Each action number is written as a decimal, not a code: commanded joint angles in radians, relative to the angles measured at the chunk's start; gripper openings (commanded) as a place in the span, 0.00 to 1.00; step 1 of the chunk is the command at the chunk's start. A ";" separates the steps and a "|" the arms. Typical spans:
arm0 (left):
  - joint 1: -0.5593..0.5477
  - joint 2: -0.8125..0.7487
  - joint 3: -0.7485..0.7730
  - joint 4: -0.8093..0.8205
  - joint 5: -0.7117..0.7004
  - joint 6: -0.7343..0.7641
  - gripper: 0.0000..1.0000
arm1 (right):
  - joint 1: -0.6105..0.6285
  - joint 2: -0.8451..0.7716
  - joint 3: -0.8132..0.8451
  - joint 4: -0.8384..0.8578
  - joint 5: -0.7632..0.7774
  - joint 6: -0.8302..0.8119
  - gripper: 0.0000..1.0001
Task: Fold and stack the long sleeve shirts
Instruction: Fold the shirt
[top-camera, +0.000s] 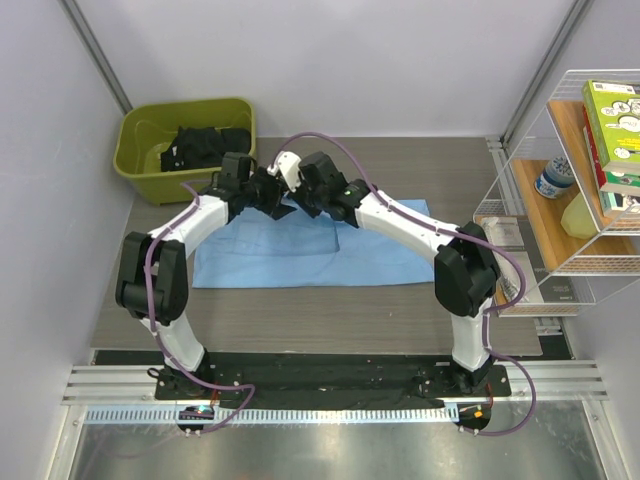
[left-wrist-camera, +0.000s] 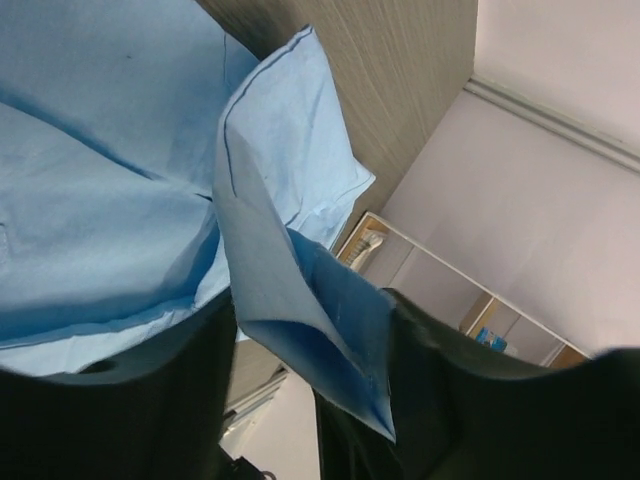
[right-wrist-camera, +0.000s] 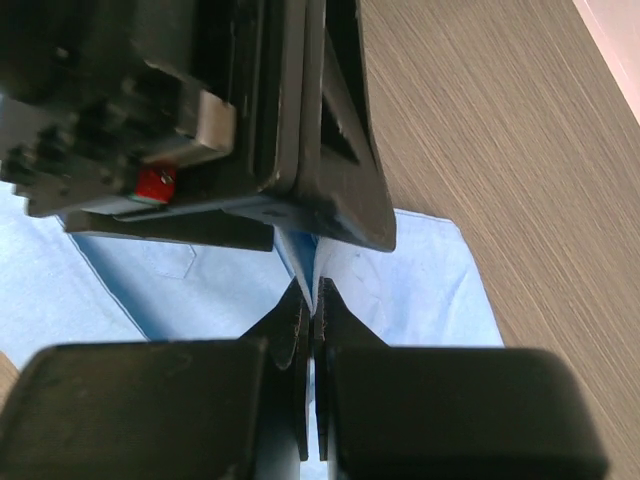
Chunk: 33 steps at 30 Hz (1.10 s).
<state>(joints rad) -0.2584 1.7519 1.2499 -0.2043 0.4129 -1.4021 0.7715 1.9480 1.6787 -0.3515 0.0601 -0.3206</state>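
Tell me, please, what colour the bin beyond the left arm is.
The bin is olive green, clearest in the top external view.

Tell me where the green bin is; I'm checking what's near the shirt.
Top view: the green bin sits at the far left corner of the table, just beyond the light blue shirt, holding dark cloth.

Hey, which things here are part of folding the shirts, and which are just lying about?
Job in hand:
- light blue shirt, spread on the table
- right gripper, shut on the shirt
- left gripper, open around a fold of it

Lying about:
- green bin holding dark clothes
- wire shelf with books and a small bottle
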 joint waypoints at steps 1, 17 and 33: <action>-0.002 -0.003 0.040 0.057 0.018 -0.003 0.47 | 0.009 -0.026 0.024 0.034 -0.008 -0.011 0.06; 0.073 -0.023 0.112 0.186 0.155 0.129 0.00 | -0.264 -0.372 -0.266 -0.185 -0.325 -0.001 0.54; 0.079 -0.041 0.200 0.216 0.401 0.204 0.00 | -0.333 -0.359 -0.642 0.068 -0.237 0.047 0.11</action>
<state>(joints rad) -0.1921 1.7641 1.4509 0.0536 0.6704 -1.2728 0.4580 1.5684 1.0267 -0.3962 -0.2108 -0.3351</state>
